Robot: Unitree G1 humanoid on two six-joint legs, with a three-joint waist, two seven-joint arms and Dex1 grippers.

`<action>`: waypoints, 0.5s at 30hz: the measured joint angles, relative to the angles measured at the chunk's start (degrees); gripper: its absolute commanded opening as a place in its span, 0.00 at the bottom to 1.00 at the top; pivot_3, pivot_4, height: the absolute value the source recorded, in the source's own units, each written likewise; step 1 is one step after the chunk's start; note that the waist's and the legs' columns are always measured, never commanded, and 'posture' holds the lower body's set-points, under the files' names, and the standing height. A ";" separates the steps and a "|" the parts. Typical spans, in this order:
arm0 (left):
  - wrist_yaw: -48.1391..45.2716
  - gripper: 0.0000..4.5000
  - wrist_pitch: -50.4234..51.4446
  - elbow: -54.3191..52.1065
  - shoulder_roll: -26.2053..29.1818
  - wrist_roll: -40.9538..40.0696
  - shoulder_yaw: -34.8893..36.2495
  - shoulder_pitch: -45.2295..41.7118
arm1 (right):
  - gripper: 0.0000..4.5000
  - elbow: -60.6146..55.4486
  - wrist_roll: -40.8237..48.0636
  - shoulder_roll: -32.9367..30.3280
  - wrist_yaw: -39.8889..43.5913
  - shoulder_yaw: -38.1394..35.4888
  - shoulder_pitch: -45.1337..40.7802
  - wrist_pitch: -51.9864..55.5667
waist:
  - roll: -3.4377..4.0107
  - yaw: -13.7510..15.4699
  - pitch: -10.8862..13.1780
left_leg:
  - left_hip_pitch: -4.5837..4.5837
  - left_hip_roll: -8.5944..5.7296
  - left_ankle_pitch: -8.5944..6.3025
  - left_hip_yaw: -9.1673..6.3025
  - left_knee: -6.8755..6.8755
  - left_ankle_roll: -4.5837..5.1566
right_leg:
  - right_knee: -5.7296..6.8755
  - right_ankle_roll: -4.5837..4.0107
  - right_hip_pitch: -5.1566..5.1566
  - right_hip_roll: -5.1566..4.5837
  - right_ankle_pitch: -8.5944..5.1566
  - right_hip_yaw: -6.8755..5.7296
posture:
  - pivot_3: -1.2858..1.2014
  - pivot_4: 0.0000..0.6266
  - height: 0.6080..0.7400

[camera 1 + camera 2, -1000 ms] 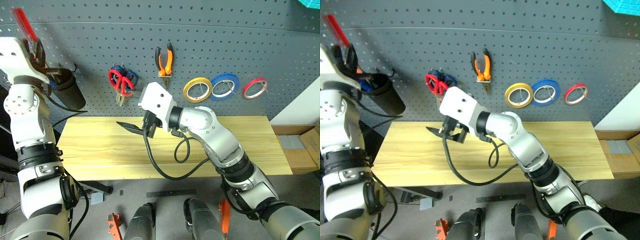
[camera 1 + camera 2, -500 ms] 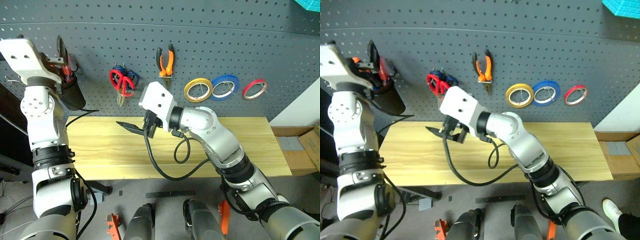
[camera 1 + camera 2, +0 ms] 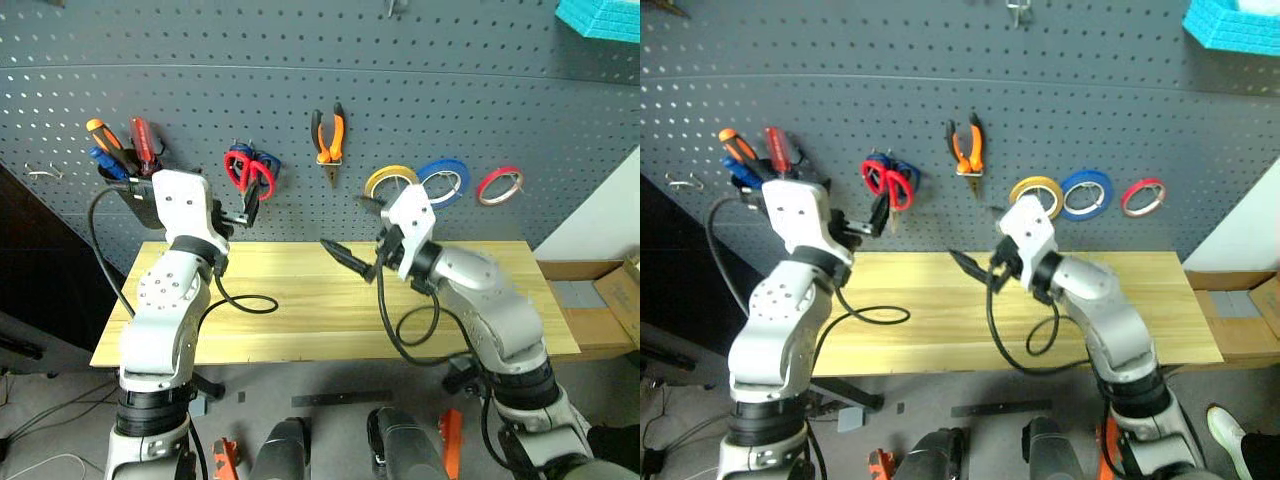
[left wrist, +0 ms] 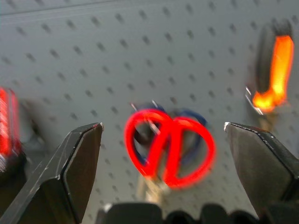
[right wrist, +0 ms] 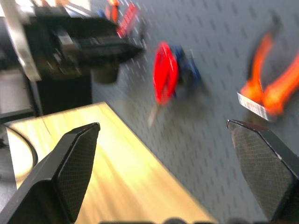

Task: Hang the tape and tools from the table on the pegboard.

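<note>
Screwdriver (image 3: 142,146) now apparently in cup, left claw (image 3: 243,212) released, lowered, right claw (image 3: 352,262) spread.

The counter (image 3: 300,310) lies bare apart from the arms' black cables (image 3: 250,303), so there is room to pass low. On the pegboard (image 3: 300,100) the scissors (image 3: 248,172), pliers (image 3: 329,135) and tape rings (image 3: 440,180) crowd one row, seemingly close together; above it is free.
</note>
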 measured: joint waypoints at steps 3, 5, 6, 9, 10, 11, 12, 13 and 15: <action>-0.24 0.99 -3.56 0.37 -1.26 2.07 -1.41 2.95 | 1.00 5.68 -5.71 1.36 -7.04 -0.19 4.92 -9.66 | 0.17 -0.02 -0.49 | 0.66 0.57 -0.01 0.42 -0.07 0.00 | -0.23 0.15 0.70 0.14 -0.15 0.04 | 0.50 0.12 1.00; -1.24 0.99 -5.97 3.38 -2.83 2.11 -1.72 6.43 | 1.00 11.19 -9.21 3.03 -12.93 -1.66 8.35 -17.55 | 0.37 -0.02 -1.61 | 1.13 0.63 -0.06 0.53 -0.10 -0.02 | -0.32 0.09 1.14 0.17 -0.20 0.06 | 0.49 0.10 1.00; -1.48 0.99 -6.73 5.84 -3.60 2.08 -1.69 8.31 | 1.00 14.12 -10.50 3.09 -15.07 -2.27 10.00 -20.92 | 0.51 -0.02 -1.97 | 1.45 0.65 -0.13 0.57 -0.10 0.03 | -0.37 0.03 1.45 0.17 -0.26 0.07 | 0.49 0.09 1.00; -2.49 0.99 -9.98 13.06 -4.17 2.62 -1.63 12.48 | 1.00 21.59 -11.30 3.55 -18.54 -5.47 12.47 -26.05 | 0.51 -0.08 -2.51 | 1.47 0.69 -0.13 0.59 0.01 0.04 | -0.30 -0.23 1.48 0.20 -0.41 0.09 | 0.49 0.06 1.00; -2.56 0.99 -11.31 15.12 -4.30 3.11 -1.64 13.17 | 1.00 23.72 -11.08 3.87 -19.21 -6.66 12.72 -27.06 | 0.50 -0.10 -2.79 | 1.47 0.70 -0.12 0.59 0.01 0.05 | -0.30 -0.23 1.48 0.21 -0.40 0.09 | 0.49 0.05 1.00; -2.56 0.99 -12.52 17.30 -4.37 3.49 -1.62 13.86 | 1.00 25.99 -10.84 3.94 -19.87 -7.91 13.04 -27.99 | 0.53 -0.09 -3.21 | 1.50 0.70 -0.12 0.60 0.02 0.05 | -0.26 -0.24 1.50 0.21 -0.40 0.09 | 0.49 0.04 1.00; -2.31 0.99 -13.57 19.42 -4.70 3.55 -1.24 14.13 | 1.00 28.43 -10.63 3.87 -20.32 -9.11 13.24 -29.21 | 0.54 -0.11 -3.62 | 1.50 0.70 -0.12 0.60 0.01 0.05 | -0.28 -0.24 1.51 0.21 -0.40 0.09 | 0.49 0.03 1.00; -1.99 0.99 -14.57 21.64 -5.33 3.56 -0.32 14.39 | 1.00 31.31 -10.22 3.74 -20.85 -10.36 13.27 -30.11 | 0.56 -0.12 -4.08 | 1.50 0.70 -0.12 0.60 0.01 0.05 | -0.28 -0.23 1.51 0.21 -0.40 0.09 | 0.49 0.02 1.00; -1.36 0.99 -16.15 24.37 -5.53 3.76 0.64 14.82 | 1.00 35.01 -9.59 3.52 -21.56 -12.39 13.29 -30.94 | 0.55 -0.14 -4.51 | 1.51 0.70 -0.12 0.60 0.00 0.05 | -0.28 -0.24 1.51 0.21 -0.40 0.09 | 0.49 0.01 1.00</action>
